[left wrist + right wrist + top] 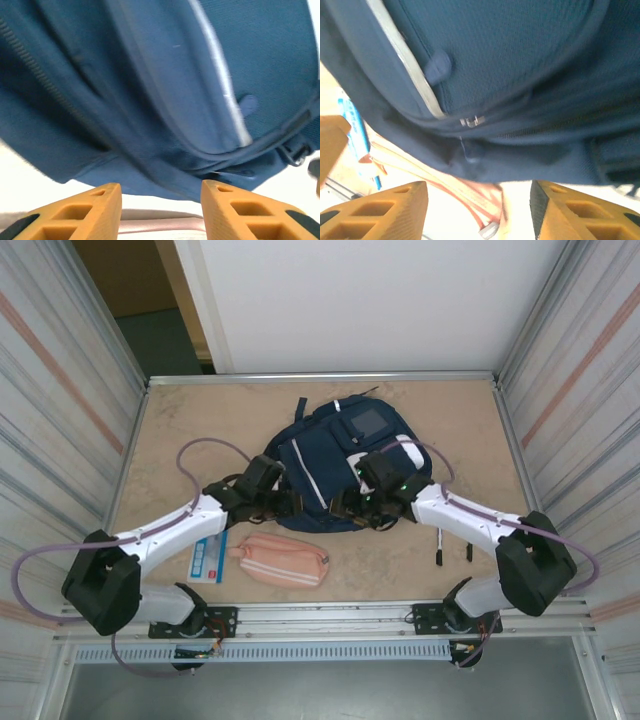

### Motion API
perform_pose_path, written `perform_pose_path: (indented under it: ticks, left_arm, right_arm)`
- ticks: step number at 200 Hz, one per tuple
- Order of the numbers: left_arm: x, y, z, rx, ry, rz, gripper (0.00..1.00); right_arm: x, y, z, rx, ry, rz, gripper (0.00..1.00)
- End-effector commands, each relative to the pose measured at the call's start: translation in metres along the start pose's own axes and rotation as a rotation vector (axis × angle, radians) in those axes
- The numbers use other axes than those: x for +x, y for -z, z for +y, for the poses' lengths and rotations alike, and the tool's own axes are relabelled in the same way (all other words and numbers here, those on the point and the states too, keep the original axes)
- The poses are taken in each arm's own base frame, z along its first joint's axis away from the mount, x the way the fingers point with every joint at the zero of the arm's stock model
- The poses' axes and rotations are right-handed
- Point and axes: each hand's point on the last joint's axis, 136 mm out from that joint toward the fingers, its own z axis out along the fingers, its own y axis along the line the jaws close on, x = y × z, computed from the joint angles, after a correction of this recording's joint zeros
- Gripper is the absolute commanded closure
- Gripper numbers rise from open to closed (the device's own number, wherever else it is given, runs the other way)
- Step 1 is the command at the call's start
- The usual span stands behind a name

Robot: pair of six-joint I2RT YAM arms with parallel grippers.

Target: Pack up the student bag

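The student bag [310,465] lies flat in the middle of the table [200,420], its grey front patch towards the far edge and its near edge facing the two arms.

The left gripper [290,502] sits at the bag's near-left edge. In the left wrist view its orange fingers [95,210] stand spread, with nothing between them and the navy fabric [150,75] just ahead. The right gripper [350,508] sits at the near edge just right of it. Its fingers [395,210] are also spread and hold nothing, and a small metal zip pull [471,120] shows on the fabric in front.

A pink pouch [285,560] lies just beside the bag's near edge, between the arms. A blue and white packet [210,560] lies to the left of the pouch.
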Motion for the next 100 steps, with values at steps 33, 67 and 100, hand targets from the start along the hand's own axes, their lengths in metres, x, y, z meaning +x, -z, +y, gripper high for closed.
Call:
perform_pose_path:
  ticks: [33,67,100]
  left_arm:
    - [0.0,-0.006,0.034,-0.073,0.065,-0.058,0.53]
    - [0.005,-0.008,0.044,-0.079,0.073,-0.045,0.53]
    - [0.01,-0.007,0.049,-0.046,0.108,-0.049,0.52]
  right_arm:
    - [-0.006,-0.012,0.018,0.042,-0.18,-0.143,0.5]
    - [-0.015,-0.021,0.002,0.125,-0.124,-0.201,0.55]
    - [-0.012,-0.035,0.008,0.167,0.036,-0.18,0.58]
